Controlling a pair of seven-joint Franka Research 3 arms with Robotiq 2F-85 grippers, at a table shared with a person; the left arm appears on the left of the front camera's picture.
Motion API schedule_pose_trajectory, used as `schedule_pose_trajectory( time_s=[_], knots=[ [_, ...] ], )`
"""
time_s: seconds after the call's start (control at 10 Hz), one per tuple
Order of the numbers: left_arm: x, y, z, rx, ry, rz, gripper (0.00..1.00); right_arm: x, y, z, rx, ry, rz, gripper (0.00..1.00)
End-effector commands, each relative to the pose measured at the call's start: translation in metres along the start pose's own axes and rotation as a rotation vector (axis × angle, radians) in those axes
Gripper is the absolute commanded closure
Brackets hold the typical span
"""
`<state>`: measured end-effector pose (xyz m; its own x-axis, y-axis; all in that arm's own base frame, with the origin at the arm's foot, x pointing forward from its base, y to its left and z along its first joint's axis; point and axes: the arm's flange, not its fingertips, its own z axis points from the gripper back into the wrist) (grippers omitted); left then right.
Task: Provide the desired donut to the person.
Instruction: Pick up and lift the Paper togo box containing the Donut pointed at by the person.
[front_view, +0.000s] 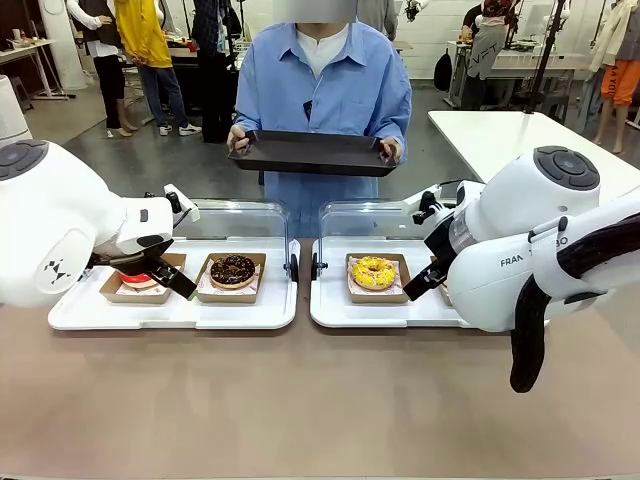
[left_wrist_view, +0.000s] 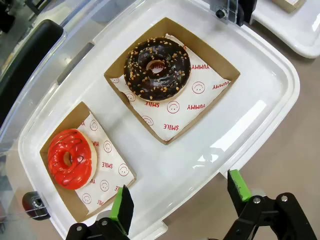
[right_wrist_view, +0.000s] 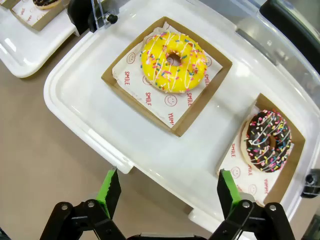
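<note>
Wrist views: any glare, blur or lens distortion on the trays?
Left wrist view: glare patches on the left tray, rim bowed by the wide lens, chocolate donut sharp. Right wrist view: softer sheen on the right tray, yellow donut sharp.

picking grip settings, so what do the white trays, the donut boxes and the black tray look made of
White trays: glossy moulded plastic by the look; light glints off the smooth rounded rim.
Boxes: matte brown card, probably kraft paperboard, with folded walls and a printed paper liner.
Black tray: dark and fairly dull, likely plastic, though too far off to be sure.
</note>
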<state>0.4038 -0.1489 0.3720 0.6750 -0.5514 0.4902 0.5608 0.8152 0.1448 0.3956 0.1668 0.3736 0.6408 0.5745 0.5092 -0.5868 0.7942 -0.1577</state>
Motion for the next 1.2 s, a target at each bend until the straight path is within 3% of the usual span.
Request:
schedule_pose_trajectory(
  time_s=[0.0, 0.2, 0.6, 0.7, 0.9, 1.1],
  knots=[
    [0.000, 0.000, 0.000, 0.000, 0.000, 0.000, 0.00, 0.000, 0.000, 0.000, 0.000, 0.000, 0.000, 0.00],
    [0.021, 0.003, 0.059, 0.013, 0.006, -0.023, 0.00, 0.021, 0.005, 0.047, -0.067, 0.013, 0.000, 0.00],
    [0.078, 0.023, 0.175, 0.107, -0.030, -0.041, 0.00, 0.065, 0.005, 0.169, -0.017, 0.078, 0.027, 0.00],
    [0.086, 0.025, 0.198, 0.138, -0.030, -0.037, 0.00, 0.074, 0.008, 0.205, -0.026, 0.048, 0.018, 0.00],
    [0.099, 0.031, 0.230, 0.152, -0.020, -0.050, 0.00, 0.083, 0.005, 0.259, -0.051, 0.020, -0.023, 0.00],
    [0.093, 0.030, 0.233, 0.176, -0.050, -0.055, 0.00, 0.076, 0.002, 0.266, -0.097, -0.020, 0.012, 0.00]
  ],
)
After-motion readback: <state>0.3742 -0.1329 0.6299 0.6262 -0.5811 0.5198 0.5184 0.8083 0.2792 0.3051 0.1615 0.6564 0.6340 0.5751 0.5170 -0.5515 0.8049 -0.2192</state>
